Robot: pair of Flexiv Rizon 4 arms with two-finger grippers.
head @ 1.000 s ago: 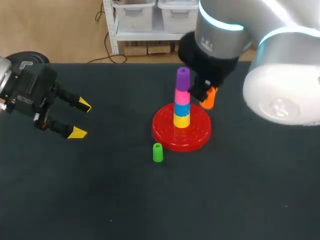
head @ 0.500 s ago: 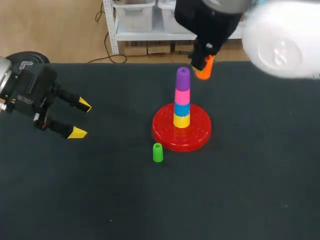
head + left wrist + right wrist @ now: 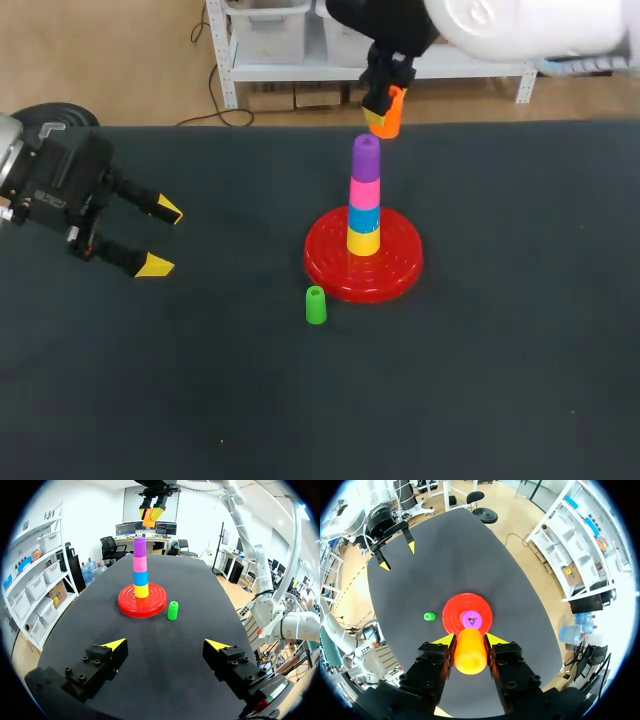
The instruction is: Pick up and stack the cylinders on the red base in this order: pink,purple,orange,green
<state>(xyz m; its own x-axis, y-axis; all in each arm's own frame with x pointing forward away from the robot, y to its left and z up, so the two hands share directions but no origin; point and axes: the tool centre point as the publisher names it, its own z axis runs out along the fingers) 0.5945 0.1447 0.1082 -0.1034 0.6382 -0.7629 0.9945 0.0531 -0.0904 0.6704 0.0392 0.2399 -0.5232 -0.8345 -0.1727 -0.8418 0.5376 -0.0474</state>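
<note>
Hanging high over the far side of the dark surface (image 3: 500,380), the right gripper (image 3: 383,92) has both fingers pressed against the sides of the orange cylinder (image 3: 386,115) and holds it upright in the air, clear of everything below. In the right wrist view the orange cylinder sits squarely between the yellow tips, and the top of the stack shows just ahead of it, a little way beneath.

That stack stands on the red base (image 3: 395,275), around the middle of the surface. It starts with a yellow cylinder (image 3: 363,241) at the bottom, then a blue cylinder (image 3: 364,217), then the pink cylinder (image 3: 364,190), and the purple cylinder (image 3: 366,155) on top. The column looks straight and upright.

The green cylinder (image 3: 315,305) stands on end on the surface, just beside the near left rim of the base.

Over at the left, well apart from the base, the left gripper (image 3: 160,238) has its fingers spread wide with nothing between them, and they point to the right across the surface.
</note>
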